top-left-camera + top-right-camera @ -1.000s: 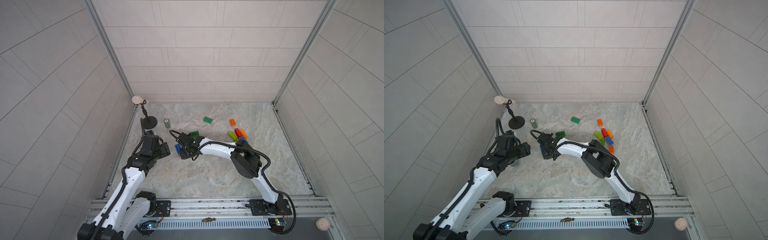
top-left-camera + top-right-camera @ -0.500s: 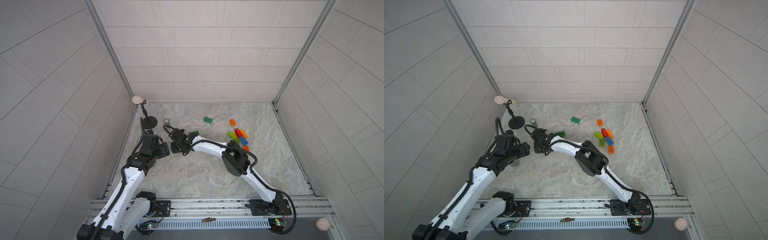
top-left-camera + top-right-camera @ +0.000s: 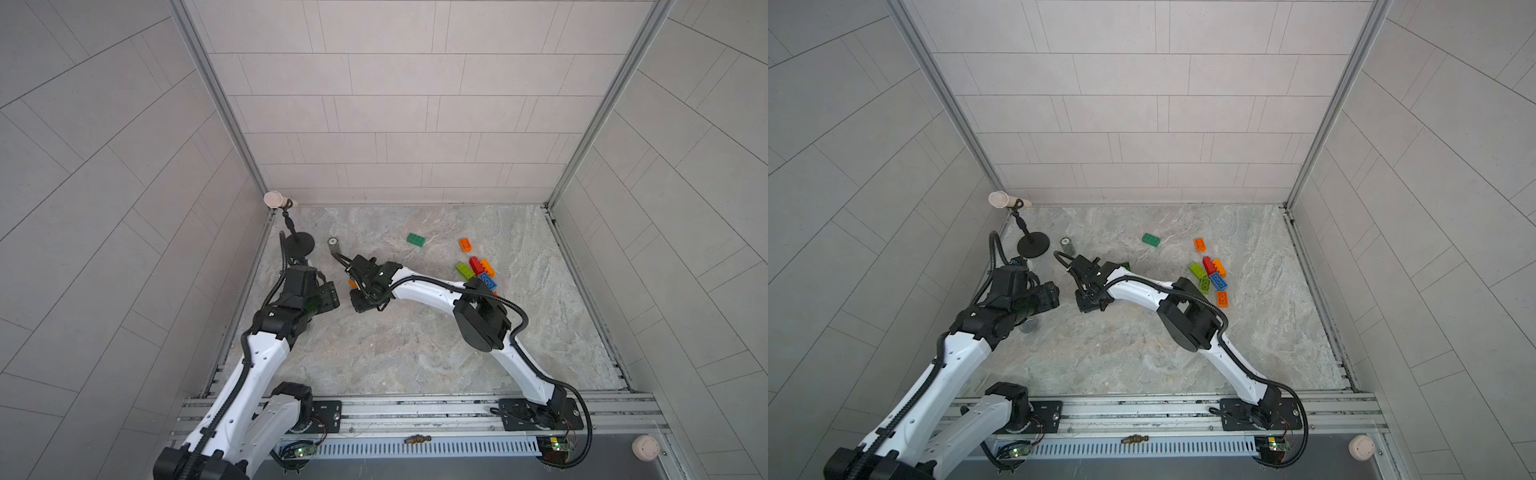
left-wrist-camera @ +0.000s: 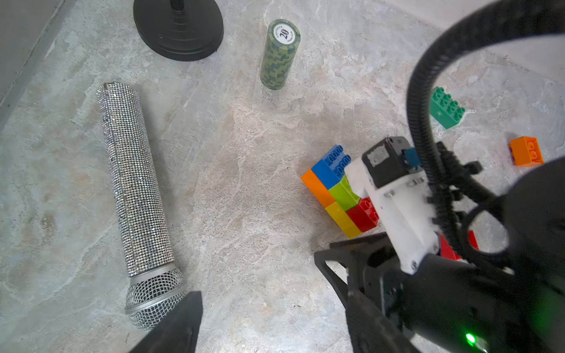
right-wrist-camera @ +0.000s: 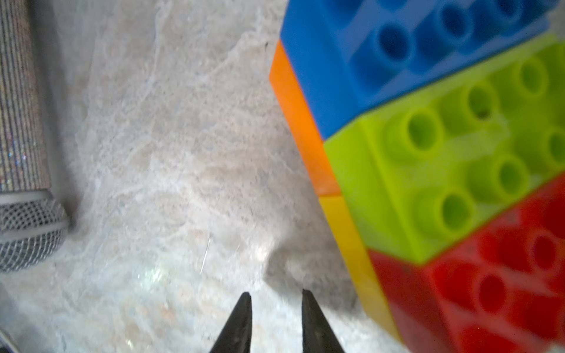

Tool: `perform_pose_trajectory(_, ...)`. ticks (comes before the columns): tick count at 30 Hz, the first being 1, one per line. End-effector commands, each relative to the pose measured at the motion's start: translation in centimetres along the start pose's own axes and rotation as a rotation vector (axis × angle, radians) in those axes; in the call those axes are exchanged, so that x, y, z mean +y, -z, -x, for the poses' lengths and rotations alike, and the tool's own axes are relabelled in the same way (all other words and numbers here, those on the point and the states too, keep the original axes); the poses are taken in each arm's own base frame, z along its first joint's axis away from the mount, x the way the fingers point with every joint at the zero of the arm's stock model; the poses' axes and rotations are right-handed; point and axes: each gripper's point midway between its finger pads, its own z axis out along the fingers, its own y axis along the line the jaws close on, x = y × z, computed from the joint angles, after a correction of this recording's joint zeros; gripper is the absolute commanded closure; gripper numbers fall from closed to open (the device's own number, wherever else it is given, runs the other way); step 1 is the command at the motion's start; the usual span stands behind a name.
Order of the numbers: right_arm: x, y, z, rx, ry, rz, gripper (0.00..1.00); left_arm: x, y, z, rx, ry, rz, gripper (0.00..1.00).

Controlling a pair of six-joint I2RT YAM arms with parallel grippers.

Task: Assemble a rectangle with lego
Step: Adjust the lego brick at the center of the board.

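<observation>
A lego block of joined bricks (image 4: 336, 189) stands on the floor, blue, lime and red on top of orange and yellow; it fills the right half of the right wrist view (image 5: 428, 152). In both top views my right arm hides most of it. My right gripper (image 5: 276, 295) (image 3: 360, 305) (image 3: 1088, 305) is all but shut, with nothing between its tips. It hangs over bare floor just beside the block's yellow side. My left gripper (image 4: 275, 305) (image 3: 328, 295) (image 3: 1050, 297) is open and empty, to the left. Loose lego lie apart: a green brick (image 3: 416, 239), an orange brick (image 3: 465, 244), and a mixed cluster (image 3: 1212, 274).
A glittery silver microphone (image 4: 134, 183) lies on the floor by the left gripper. A camouflage-green chip stack (image 4: 279, 55) (image 3: 333, 245) stands near the black round stand base (image 3: 301, 243) in the back left corner. Tiled walls close in on three sides.
The right gripper swung left toward the left arm, then drew slightly back toward the front. The left arm has not moved.
</observation>
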Motion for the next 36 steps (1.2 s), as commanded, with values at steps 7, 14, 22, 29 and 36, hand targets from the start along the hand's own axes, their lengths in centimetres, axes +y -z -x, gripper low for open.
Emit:
perform_pose_trajectory(7,1.0,2.7,0.4,0.006,-0.021,0.065,0.69,-0.1,0.3,0.9,-0.034,0.003,-0.005,0.21)
perform_pose_trajectory(14,-0.7,0.2,1.4,-0.019,-0.076,0.025,0.71,-0.2,-0.1,0.6,-0.029,0.019,-0.018,0.21)
perform_pose_trajectory(22,-4.7,-1.2,0.4,0.020,-0.047,-0.090,0.72,-0.1,0.0,0.4,-0.029,0.014,-0.017,0.21)
perform_pose_trajectory(29,-7.4,-1.1,0.4,0.021,-0.020,-0.171,0.73,-0.2,0.0,0.5,-0.033,0.019,-0.025,0.21)
perform_pose_trajectory(36,-7.0,0.4,-0.6,0.062,0.064,-0.183,0.72,-0.1,0.1,0.4,-0.032,0.014,-0.020,0.21)
